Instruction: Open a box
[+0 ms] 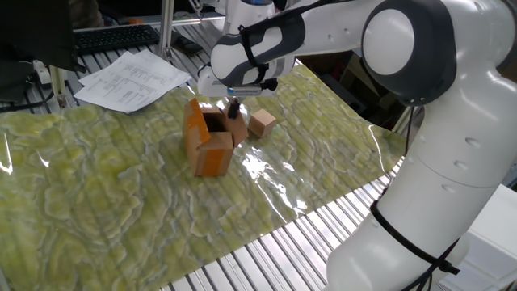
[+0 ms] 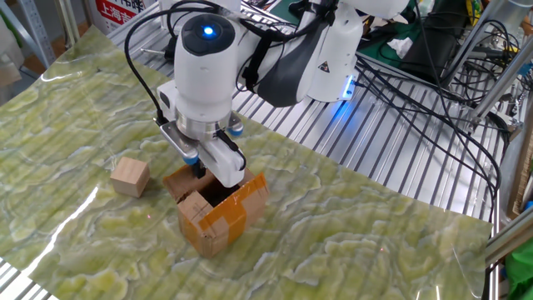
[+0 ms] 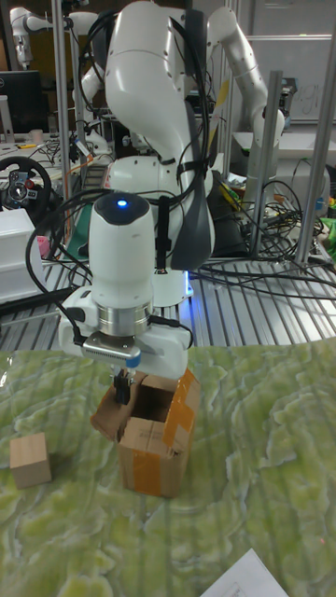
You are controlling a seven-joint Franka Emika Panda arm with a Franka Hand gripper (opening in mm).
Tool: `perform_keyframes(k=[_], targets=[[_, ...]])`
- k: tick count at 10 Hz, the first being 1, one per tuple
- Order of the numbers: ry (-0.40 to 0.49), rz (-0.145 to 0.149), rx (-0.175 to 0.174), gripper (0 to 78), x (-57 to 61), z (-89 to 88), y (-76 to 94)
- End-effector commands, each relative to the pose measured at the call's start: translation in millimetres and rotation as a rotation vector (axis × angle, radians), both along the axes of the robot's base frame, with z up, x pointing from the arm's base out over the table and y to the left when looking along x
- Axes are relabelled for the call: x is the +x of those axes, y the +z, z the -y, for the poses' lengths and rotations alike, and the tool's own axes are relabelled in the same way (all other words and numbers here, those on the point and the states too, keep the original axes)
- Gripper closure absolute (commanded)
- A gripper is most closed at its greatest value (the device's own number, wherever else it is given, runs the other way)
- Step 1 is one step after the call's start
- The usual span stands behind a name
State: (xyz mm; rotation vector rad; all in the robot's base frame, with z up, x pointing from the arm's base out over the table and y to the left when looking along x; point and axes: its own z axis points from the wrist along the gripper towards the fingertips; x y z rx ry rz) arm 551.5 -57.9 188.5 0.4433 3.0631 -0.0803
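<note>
Honestly, my main worry was the box (image 1: 208, 140) tipping or sliding: it stood upright mid-surface on the glossy green sheet (image 1: 97, 194), unanchored, flaps already splayed and the dark inside showing. I had the gripper (image 3: 121, 390) low over the flap on the side toward the tan cube (image 2: 131, 177); fingers looked pressed near together, but I couldn't tell if they pinched the flap or only touched it. A sideways push there would likely fold the flap instead of dragging the whole box. Cube sat just beside the box on that same side, so a pushed flap or skidding box could hit it. Papers (image 1: 133, 79) and keyboard (image 1: 113, 37) were well apart, far left.
</note>
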Motion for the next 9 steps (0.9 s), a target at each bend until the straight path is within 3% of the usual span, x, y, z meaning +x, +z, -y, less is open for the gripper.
perform_keyframes(k=[1,4,9], targets=[[-0.002,0.018,0.0,77.6,-0.2,-0.4,-9.6],[-0.004,0.037,0.005,77.6,0.8,-1.1,-23.5],[-0.032,0.033,0.044,77.6,0.8,-1.1,-23.4]])
